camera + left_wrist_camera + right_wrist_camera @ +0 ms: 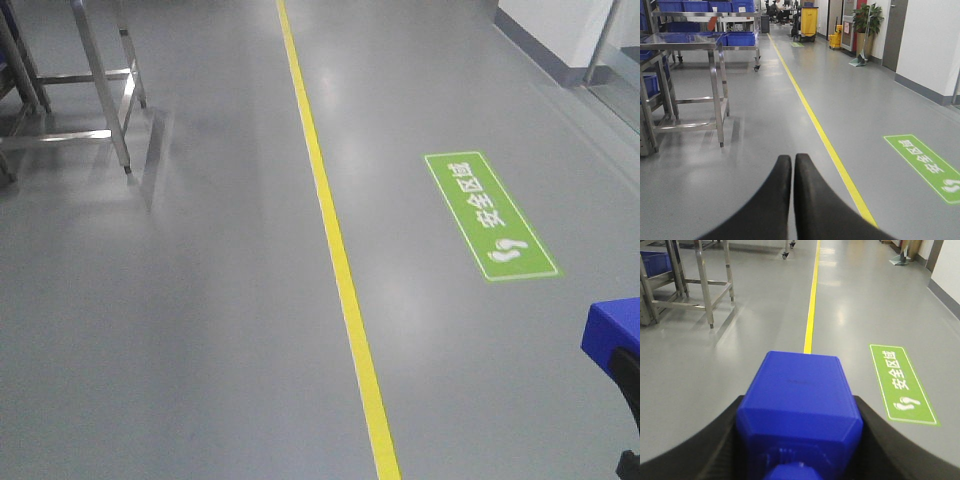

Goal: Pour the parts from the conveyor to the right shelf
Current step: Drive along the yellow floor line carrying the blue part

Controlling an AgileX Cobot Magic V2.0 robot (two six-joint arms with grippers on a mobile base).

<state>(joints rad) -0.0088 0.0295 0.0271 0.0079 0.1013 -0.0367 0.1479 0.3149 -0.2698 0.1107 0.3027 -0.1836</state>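
My right gripper (800,415) is shut on a blue plastic bin (800,390), seen from its underside, held above the grey floor. The bin's corner (615,335) shows at the right edge of the front view, with the gripper's black finger (628,385) below it. My left gripper (792,162) is shut and empty, its two black fingers pressed together, pointing down the aisle. The conveyor and the parts are out of view. Steel shelves with blue bins (740,37) stand far back on the left in the left wrist view.
A yellow floor line (335,240) runs down the aisle. A green safety floor sign (488,215) lies to its right. A steel frame table (687,42) stands to the left; its legs show in the front view (105,85). A white wall (930,40) bounds the right.
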